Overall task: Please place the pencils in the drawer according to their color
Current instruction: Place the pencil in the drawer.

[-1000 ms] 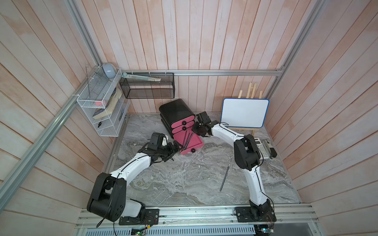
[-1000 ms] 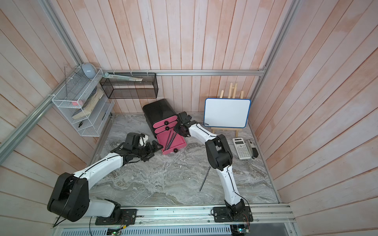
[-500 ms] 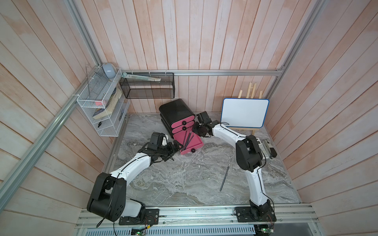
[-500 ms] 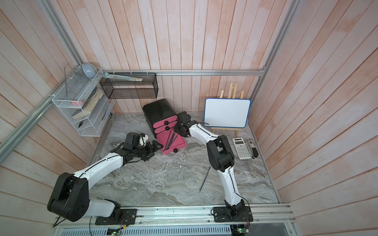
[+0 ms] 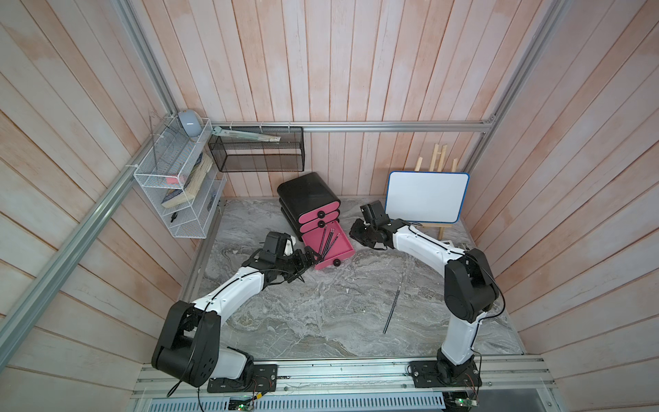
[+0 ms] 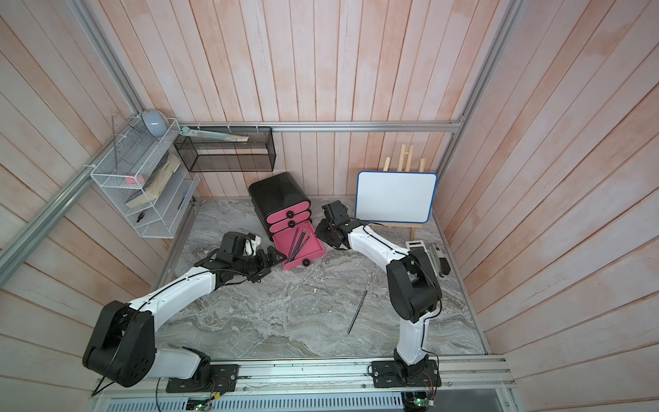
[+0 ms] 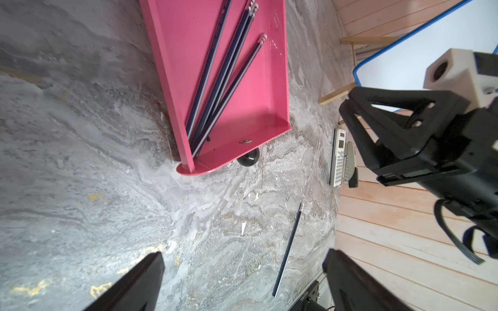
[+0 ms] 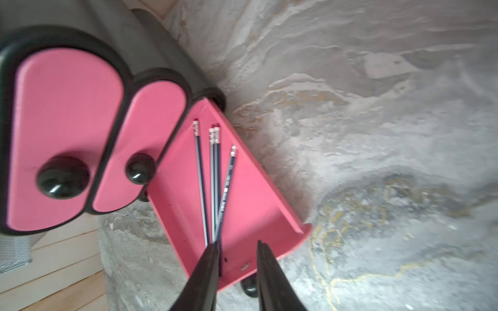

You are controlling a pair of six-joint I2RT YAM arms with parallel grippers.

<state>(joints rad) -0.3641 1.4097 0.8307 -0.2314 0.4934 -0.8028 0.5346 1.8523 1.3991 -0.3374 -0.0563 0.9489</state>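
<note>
Send the right gripper [image 8: 236,243], jaws slightly parted and empty beside the open bottom drawer [image 5: 343,246], to the lone dark pencil [image 5: 391,311] lying well apart on the table [image 5: 303,321]. Pinch mid-shaft; keep the left gripper [image 7: 242,255], spread wide and empty, clear.

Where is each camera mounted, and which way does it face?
Top views: high over the front rail, looking down on the table; left arm and right arm whole.
Left wrist: on left arm, facing across the open drawer to the loose pencil and right gripper; left gripper open.
Right wrist: over the drawer, looking in at four pencils; its jaws slightly apart.
Shared: both wrist views show those pencils.
</note>
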